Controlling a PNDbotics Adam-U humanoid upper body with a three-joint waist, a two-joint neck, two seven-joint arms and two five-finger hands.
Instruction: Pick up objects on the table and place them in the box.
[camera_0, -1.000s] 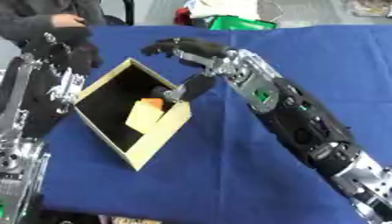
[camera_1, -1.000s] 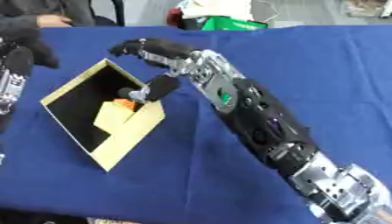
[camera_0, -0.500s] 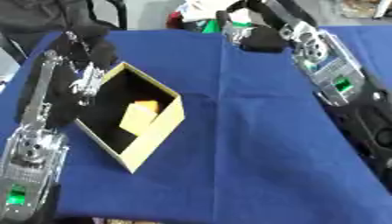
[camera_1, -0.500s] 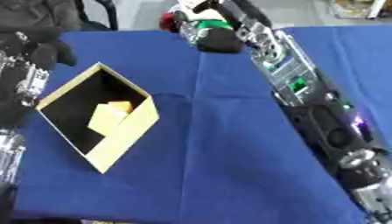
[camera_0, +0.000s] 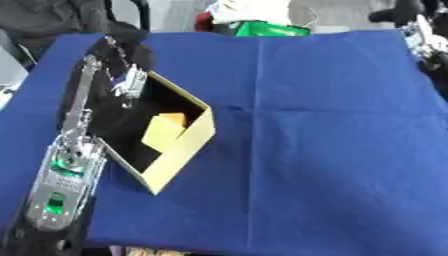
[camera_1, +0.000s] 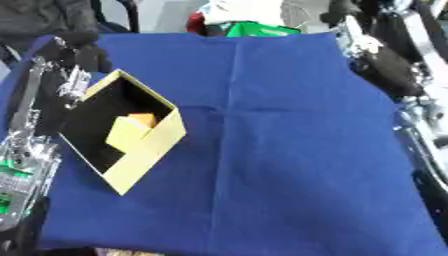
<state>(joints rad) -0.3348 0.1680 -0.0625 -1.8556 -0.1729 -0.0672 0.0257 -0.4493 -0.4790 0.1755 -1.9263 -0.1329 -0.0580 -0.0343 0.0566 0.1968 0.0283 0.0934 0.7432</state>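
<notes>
Blue cloth covered the whole surface (camera_0: 332, 150), and no loose object showed on it. The open yellow cardboard box (camera_0: 179, 150) lay at the left, with an orange block (camera_0: 171, 119) inside beside a yellow block. The left hand (camera_0: 127, 47) was raised at the box's far corner; whether its fingers were open could not be told. The right hand was visible, raised at the upper right. The next step would be finding another object before reaching.
</notes>
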